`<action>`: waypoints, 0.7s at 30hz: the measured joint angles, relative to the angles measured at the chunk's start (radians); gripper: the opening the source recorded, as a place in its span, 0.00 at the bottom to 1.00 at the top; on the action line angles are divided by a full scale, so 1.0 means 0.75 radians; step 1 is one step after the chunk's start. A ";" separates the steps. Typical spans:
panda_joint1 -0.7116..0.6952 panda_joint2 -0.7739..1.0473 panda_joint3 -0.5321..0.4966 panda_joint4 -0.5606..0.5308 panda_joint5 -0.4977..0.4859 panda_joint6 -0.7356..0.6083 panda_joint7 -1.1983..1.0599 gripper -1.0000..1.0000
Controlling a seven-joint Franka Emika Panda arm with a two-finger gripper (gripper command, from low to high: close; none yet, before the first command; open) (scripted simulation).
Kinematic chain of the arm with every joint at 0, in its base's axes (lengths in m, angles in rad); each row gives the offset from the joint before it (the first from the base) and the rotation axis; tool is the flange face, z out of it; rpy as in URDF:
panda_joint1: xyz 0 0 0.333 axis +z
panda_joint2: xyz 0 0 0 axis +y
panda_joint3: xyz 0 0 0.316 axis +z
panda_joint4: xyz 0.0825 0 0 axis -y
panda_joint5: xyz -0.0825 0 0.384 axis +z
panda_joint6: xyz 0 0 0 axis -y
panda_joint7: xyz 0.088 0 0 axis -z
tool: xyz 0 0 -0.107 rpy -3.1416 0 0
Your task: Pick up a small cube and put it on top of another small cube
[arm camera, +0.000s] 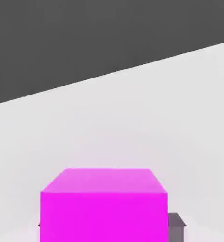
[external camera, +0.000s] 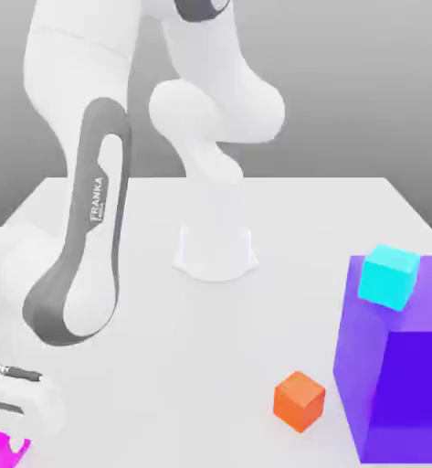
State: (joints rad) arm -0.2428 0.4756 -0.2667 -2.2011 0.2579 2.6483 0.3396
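- The purple block (external camera: 416, 393) stands on the counter (external camera: 192, 366), at the exterior view's right.
- The cyan cube (external camera: 389, 277) sits on top of the purple block, by its edge toward the exterior view's left.
- The orange cube (external camera: 299, 401) lies on the counter near the purple block.
- Well apart from the purple block, toward the exterior view's left, the end effector (arm camera: 107, 228) pinches the magenta cube (arm camera: 104, 215).

Left of the purple block (external camera: 397, 366) in the exterior view, the tabletop (external camera: 192, 366) lies open, obstructed near it by the orange cube (external camera: 300, 401).
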 joint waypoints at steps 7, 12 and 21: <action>0.212 -0.324 0.127 -0.046 -0.125 -0.265 -0.023 0.00; 0.420 -0.549 0.278 -0.073 -0.188 -0.457 -0.079 0.00; 0.750 -0.955 0.495 -0.138 -0.289 -0.780 -0.202 0.00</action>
State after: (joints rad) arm 0.3200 -0.2404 0.1048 -2.3046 0.0413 2.0635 0.1881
